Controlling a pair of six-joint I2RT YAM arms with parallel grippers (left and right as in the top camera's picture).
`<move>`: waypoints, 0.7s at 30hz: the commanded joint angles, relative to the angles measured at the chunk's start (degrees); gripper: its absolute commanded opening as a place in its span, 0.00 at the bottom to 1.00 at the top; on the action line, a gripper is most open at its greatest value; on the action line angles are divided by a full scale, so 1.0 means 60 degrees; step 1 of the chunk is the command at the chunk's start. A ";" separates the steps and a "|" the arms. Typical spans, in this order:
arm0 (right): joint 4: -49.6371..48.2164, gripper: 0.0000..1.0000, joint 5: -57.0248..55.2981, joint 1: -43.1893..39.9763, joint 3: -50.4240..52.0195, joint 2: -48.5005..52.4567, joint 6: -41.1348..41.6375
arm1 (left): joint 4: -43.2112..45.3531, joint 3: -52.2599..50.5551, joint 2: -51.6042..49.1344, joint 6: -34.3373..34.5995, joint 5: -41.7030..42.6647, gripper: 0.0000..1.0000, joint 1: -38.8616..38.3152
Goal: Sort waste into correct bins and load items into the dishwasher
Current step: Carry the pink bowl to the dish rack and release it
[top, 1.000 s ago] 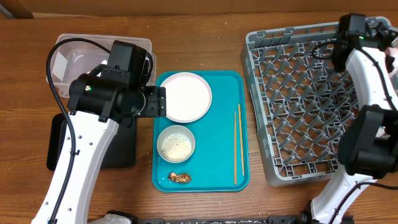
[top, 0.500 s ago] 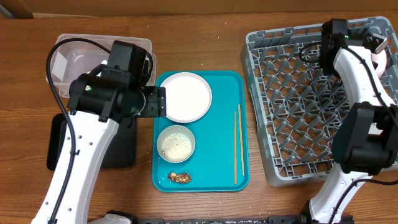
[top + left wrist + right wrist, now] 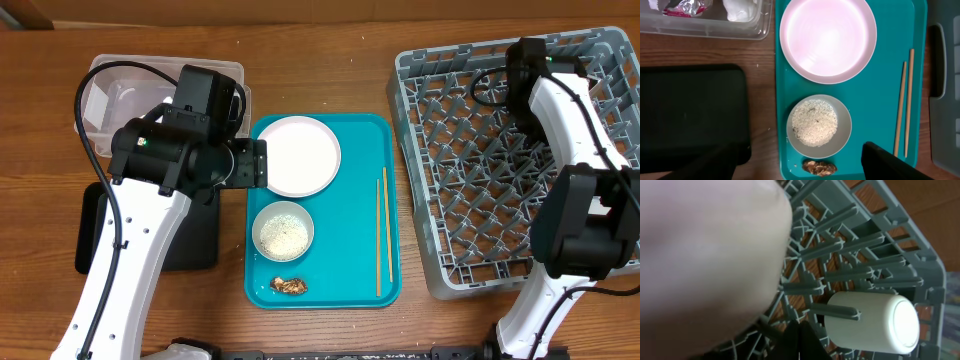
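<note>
1. Nearest me on the tray (image 3: 350,200), a brown scrap (image 3: 289,285) lies just before the rice bowl (image 3: 283,231). Chopsticks (image 3: 381,232) lie along the tray's right side.
2. My left claw (image 3: 799,150) hovers by the plate's left edge, spread wide and holding nothing.
3. Beyond the bowl sits the plate (image 3: 300,155).
4. Left of the tray is the black bin (image 3: 690,115). Behind it, the clear bin (image 3: 150,62) holds wrappers.
5. My right claw (image 3: 522,62) is over the far part of the rack (image 3: 470,200). A pale blur fills the left part of its camera's view, so I cannot tell its grip. A white cup (image 3: 870,322) lies sideways on the pegs.
</note>
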State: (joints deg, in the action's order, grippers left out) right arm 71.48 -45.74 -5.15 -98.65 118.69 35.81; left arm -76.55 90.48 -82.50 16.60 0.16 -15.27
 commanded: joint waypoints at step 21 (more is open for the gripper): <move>0.1188 0.28 0.4062 -0.0131 -0.0270 -0.3967 -0.0801 | 0.0015 0.0051 0.0015 0.0058 0.0007 0.86 -0.0022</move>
State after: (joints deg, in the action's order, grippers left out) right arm 76.77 -28.88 -5.23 -99.13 96.95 31.99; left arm -76.53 90.48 -82.52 16.60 0.16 -15.27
